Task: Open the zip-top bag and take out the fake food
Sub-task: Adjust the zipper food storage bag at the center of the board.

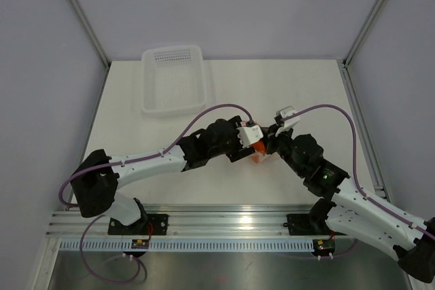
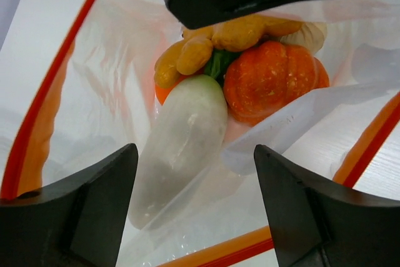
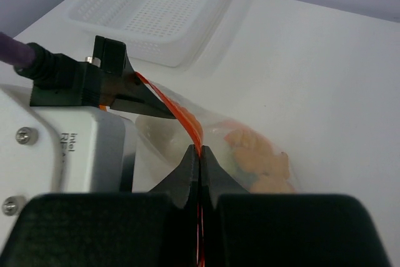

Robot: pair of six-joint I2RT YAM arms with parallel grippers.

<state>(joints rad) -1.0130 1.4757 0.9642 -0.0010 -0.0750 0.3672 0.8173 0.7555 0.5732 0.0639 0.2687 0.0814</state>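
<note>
The zip-top bag (image 2: 106, 73) lies open at mid-table, and its red-orange zipper strip (image 2: 37, 104) rims the mouth. In the top view only a small orange bit of the bag (image 1: 256, 159) shows between the two grippers. The fake food inside is a white radish (image 2: 187, 129), an orange pumpkin-like piece (image 2: 269, 79) and yellow knobbly pieces (image 2: 206, 45). My left gripper (image 2: 195, 167) is open at the bag's mouth, with the radish ahead between its fingers. My right gripper (image 3: 200, 153) is shut on the zipper strip (image 3: 178, 114) and holds that edge up. The food (image 3: 256, 157) shows through the plastic.
A white perforated basket (image 1: 173, 79) stands at the back left of the table and also shows in the right wrist view (image 3: 156, 10). The left gripper's black finger (image 3: 122, 89) and white housing sit close to the left of my right gripper.
</note>
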